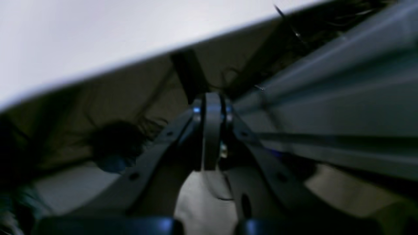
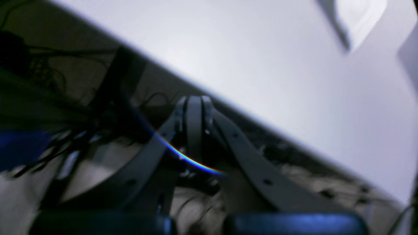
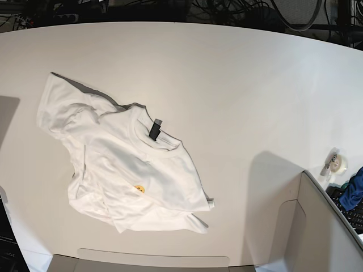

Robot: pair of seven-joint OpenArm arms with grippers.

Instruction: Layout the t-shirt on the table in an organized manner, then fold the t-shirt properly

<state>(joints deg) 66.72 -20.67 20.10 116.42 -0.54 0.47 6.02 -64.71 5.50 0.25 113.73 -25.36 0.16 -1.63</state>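
Observation:
The white t-shirt lies crumpled on the left half of the off-white table. Its dark neck label and small yellow emblem face up, and one sleeve reaches toward the far left. Neither gripper shows in the base view. In the left wrist view my left gripper is shut and empty, off the table edge. In the right wrist view my right gripper is shut and empty, also beyond the table edge. A blurred white shape lies far off on the table.
A grey box wall stands at the front right. A tape roll and a blue cloth lie at the right edge. Cables run behind the table.

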